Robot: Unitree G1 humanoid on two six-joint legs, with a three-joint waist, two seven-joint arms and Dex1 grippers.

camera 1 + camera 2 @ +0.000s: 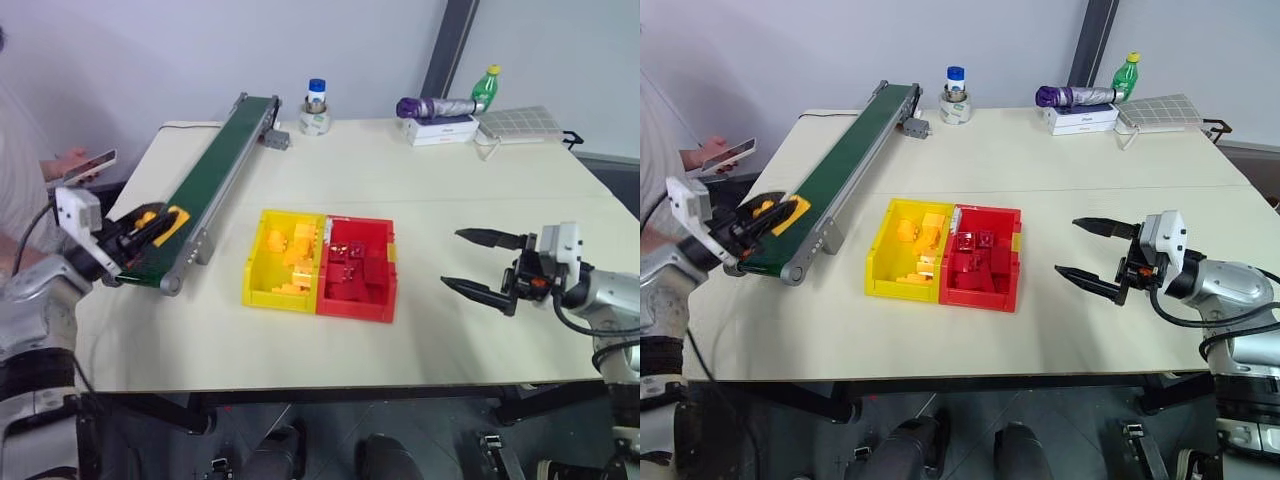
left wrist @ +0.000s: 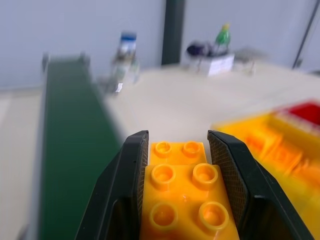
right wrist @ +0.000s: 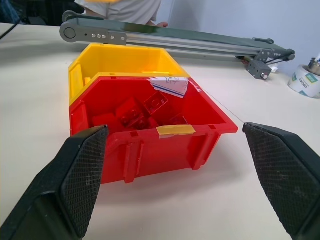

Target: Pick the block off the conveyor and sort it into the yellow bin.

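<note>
The block (image 2: 183,195) is sitting studs-up, pinched between the two fingers of the left gripper (image 1: 150,228), which is hovering over the near end of the conveyor (image 1: 200,190), presumably so the brick clears the rails for carrying. The yellow bin (image 1: 257,268) is waiting at about 3 o'clock from it, joined to the red bin (image 1: 385,290). The left arm is reaching inward, nearly level. The right gripper (image 1: 478,266), fingers spread wide and empty, is idling at 3 o'clock from the bins, pointing toward them.

No text, brand or number can be read anywhere. A white paper slip (image 3: 170,85) on the red bin's (image 3: 200,145) far wall bears blue marks too small to make out, and the tape roll's (image 3: 306,80) green label is illegible.
</note>
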